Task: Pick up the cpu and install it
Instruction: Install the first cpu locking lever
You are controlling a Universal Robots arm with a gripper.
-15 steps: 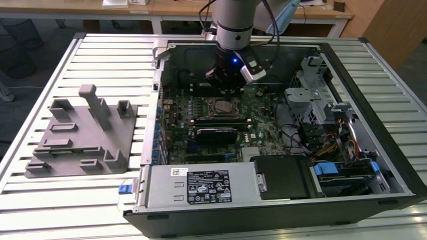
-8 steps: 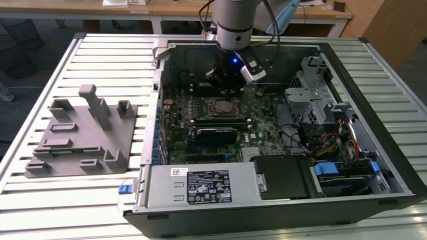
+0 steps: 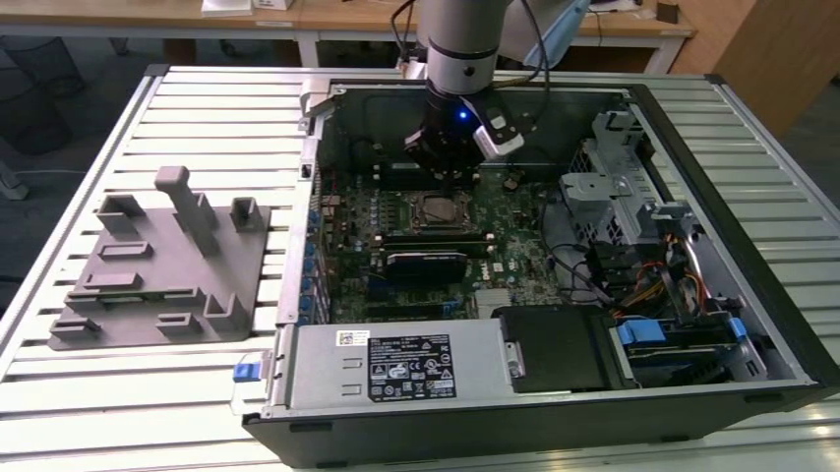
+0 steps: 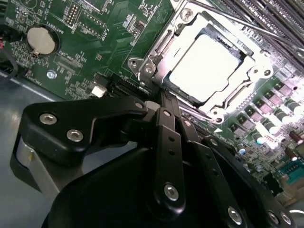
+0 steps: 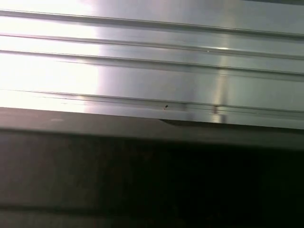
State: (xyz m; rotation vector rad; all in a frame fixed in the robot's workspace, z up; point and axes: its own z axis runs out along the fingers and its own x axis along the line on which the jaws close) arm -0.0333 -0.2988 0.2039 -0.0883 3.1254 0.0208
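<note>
Gripper point(image 4: 164, 102), seemingly closed and empty, hovers beside socketed cpu point(image 4: 206, 66) above slatted table point(image 3: 171, 388).

The arm point(image 3: 462, 39) descends vertically from above; its wrist points straight down; the gripper point(image 3: 453, 177) hangs low at its end; in the second wrist view the black fingers point(image 4: 164, 123) stand pressed together, tips meeting.

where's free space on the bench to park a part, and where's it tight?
Free: slatted table in front of the grey tray, and the strip beyond the tray toward the exterior view's left. Tight: inside the computer case, where the gripper hangs just over the cpu in its socket, with cables and drive bays on the exterior view's right.
</note>
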